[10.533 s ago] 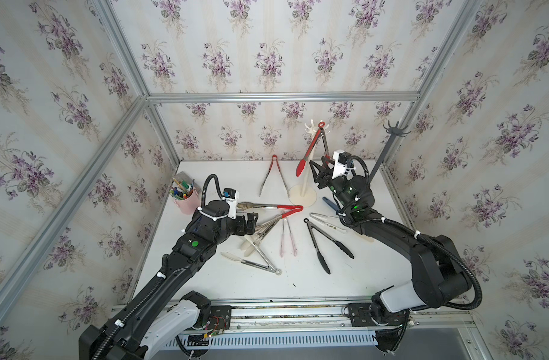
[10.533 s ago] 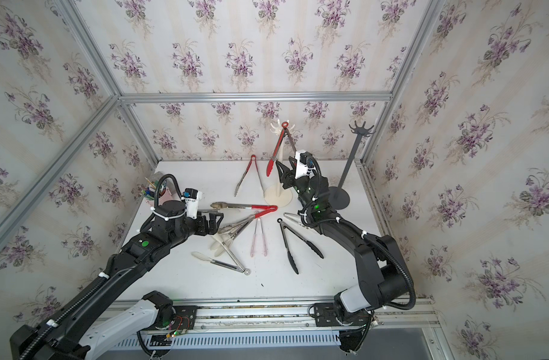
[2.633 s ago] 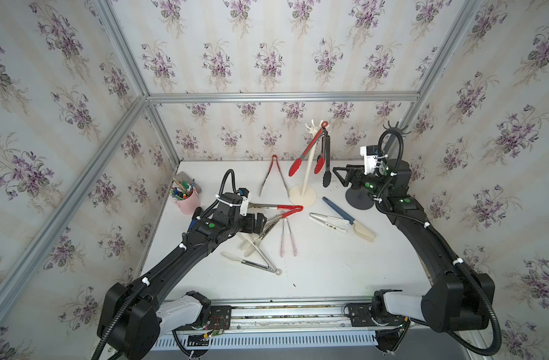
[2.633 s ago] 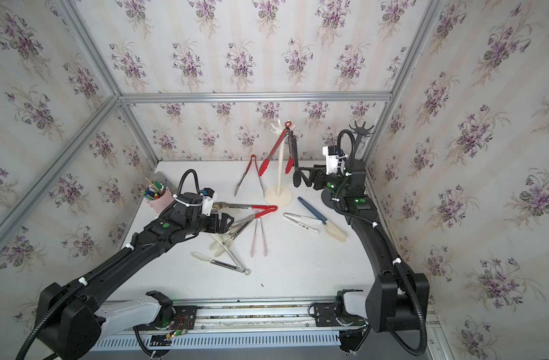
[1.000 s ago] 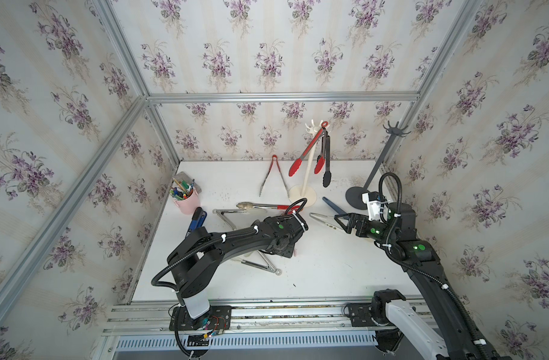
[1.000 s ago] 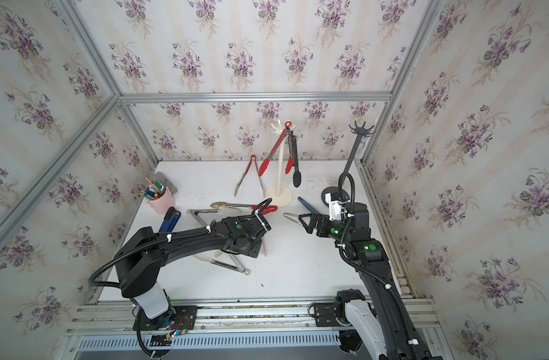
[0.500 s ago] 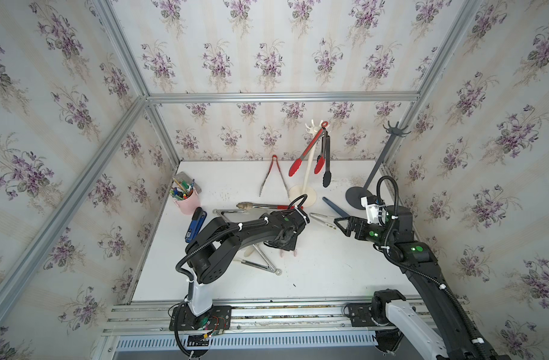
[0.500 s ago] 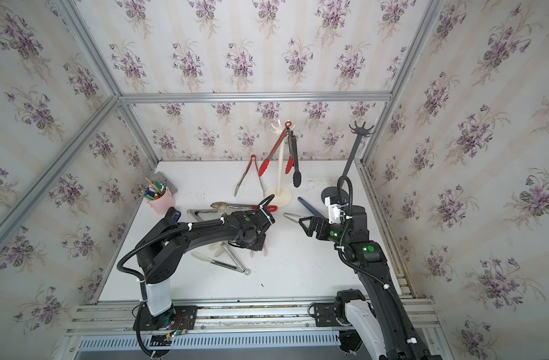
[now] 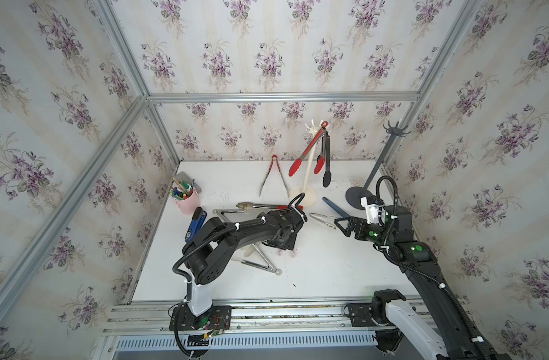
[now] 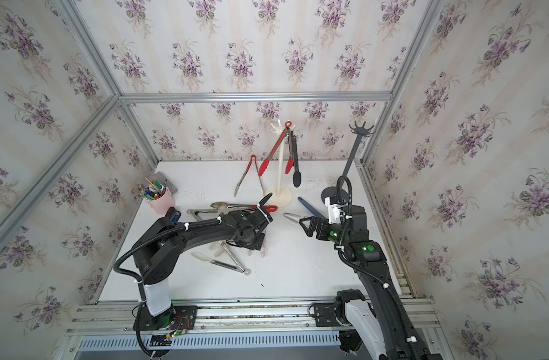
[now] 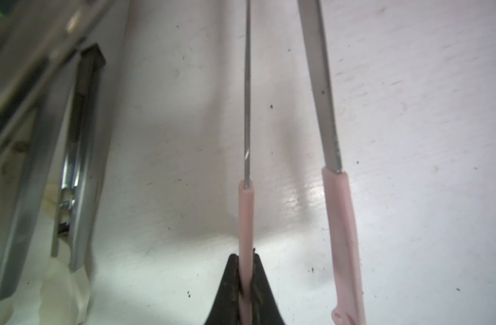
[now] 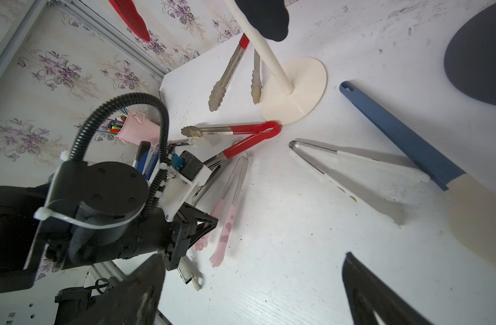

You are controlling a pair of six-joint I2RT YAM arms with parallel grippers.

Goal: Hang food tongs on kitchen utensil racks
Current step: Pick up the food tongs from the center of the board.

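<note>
I count two racks at the back of the table [image 9: 313,280]: the cream-white rack [image 9: 307,174] and, nearer the right wall, the dark grey rack [image 9: 380,162]. Two pairs hang from the cream-white rack's hooks, the red tongs [image 9: 295,170] and the black tongs [image 9: 326,179]. Lying on the table I make out seven more pairs. The red-hinged steel pair [image 9: 274,160] is behind the cream base, and the red-handled pair [image 12: 252,129] has its bend touching that base. The plain steel pair [image 9: 229,211] lies toward the pink cup [image 9: 187,202]. The cream-tipped pair [image 10: 223,265] is nearest the front. The pink tongs [image 12: 228,222] are mid-table. The white-sleeved pair [image 12: 382,166] and the blue-handled pair [image 12: 404,140] with its cream end lie side by side in front of the dark grey base. A blue piece [image 9: 193,223] sits just beside the one cup of pens; I cannot tell whether it is tongs. The left claw [image 11: 246,270] is down over the pink tongs, its fingers pinched tight on the pink sleeve of one arm. The other pink arm lies free just beside it on the table. The right claw [image 9: 341,226] hangs above the table near the white-sleeved pair. Its fingers are spread wide, gripping nothing and, as far as I can see, touching nothing.
</note>
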